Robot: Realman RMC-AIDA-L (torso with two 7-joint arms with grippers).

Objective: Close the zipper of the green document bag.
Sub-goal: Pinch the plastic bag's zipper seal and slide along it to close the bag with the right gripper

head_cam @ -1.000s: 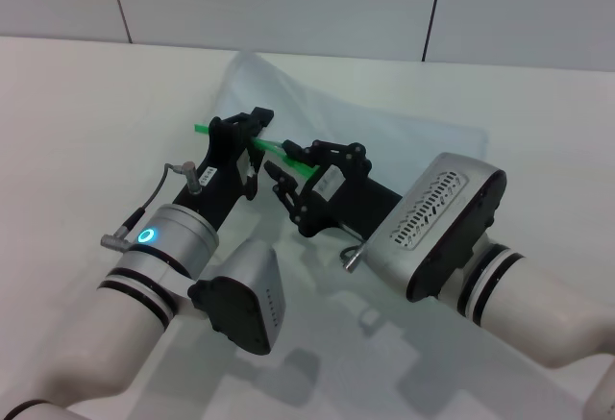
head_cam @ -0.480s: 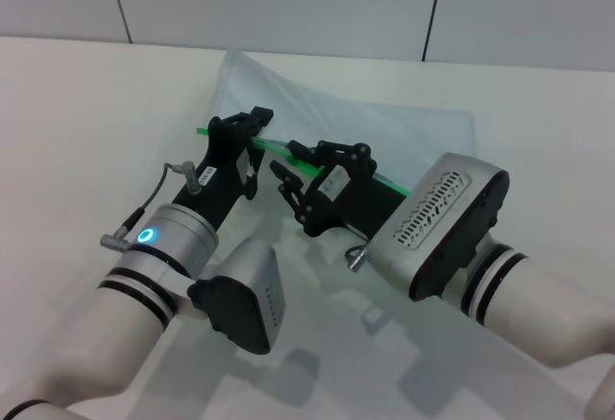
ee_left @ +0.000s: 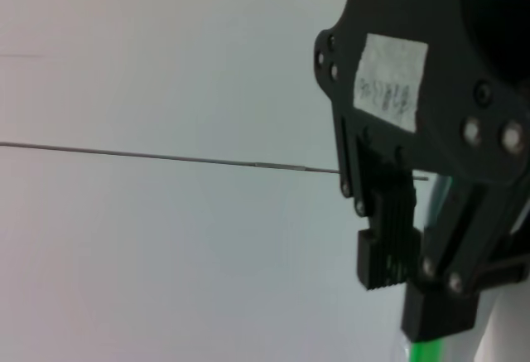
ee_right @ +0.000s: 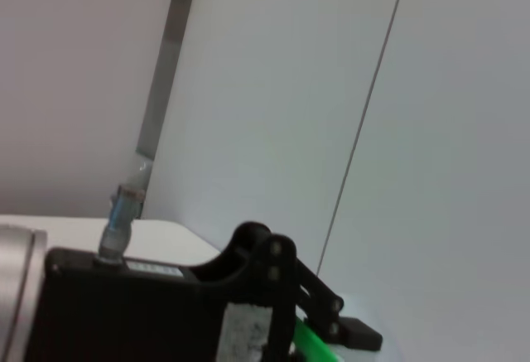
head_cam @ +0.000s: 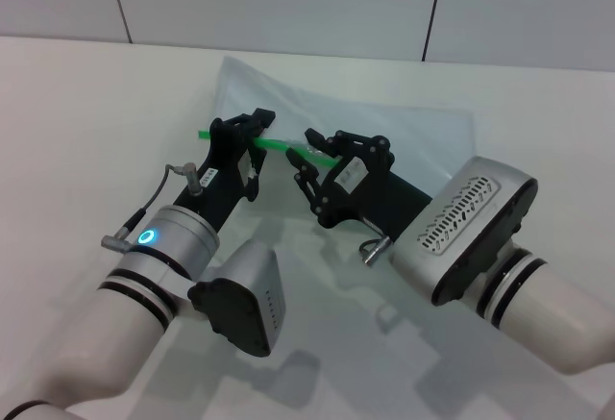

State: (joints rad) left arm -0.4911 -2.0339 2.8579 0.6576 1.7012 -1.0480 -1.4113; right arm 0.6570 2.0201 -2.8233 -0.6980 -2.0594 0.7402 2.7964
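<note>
Green plastic marks the zipper [head_cam: 279,144], a thin strip along the near long edge of the green document bag [head_cam: 384,127], which is held partly off the white table [head_cam: 77,103] ahead of the robot. The strip's long axis runs from the left, slanting toward the right and nearer. The left gripper [head_cam: 242,128] is clenched on the zipper's left end, anchoring it. The right gripper [head_cam: 317,156] sits just beside it, part open around the zipper a little farther along. To do this well, I judge the left should hold taut while the right draws steadily along the strip, keeping its line.
</note>
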